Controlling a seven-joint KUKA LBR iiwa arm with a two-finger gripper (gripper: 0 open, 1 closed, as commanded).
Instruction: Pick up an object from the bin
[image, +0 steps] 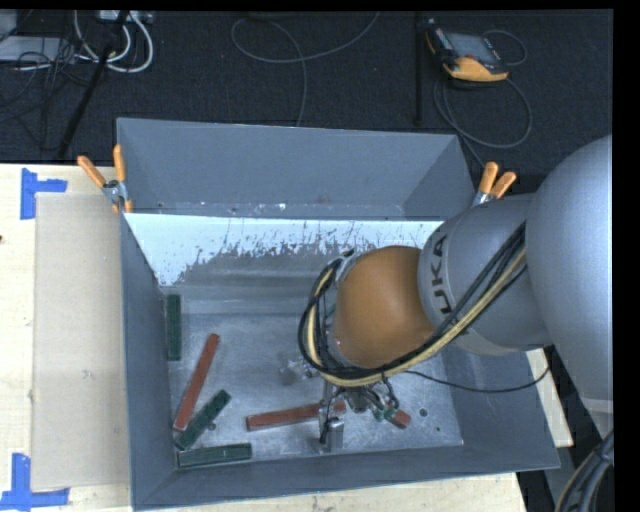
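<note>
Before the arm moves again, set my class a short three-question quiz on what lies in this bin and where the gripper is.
1. How many dark green sticks lie in the bin?
2. Which thing lies nearest the gripper? A: the red-brown stick lying flat on the floor. B: the green stick along the left wall. C: the green stick in the near left corner.
3. True or false: the gripper is over the bin's far left corner.

Key
1. Three, all in the left half.
2. A.
3. False: it is low over the near part of the floor, right of the middle.
</note>
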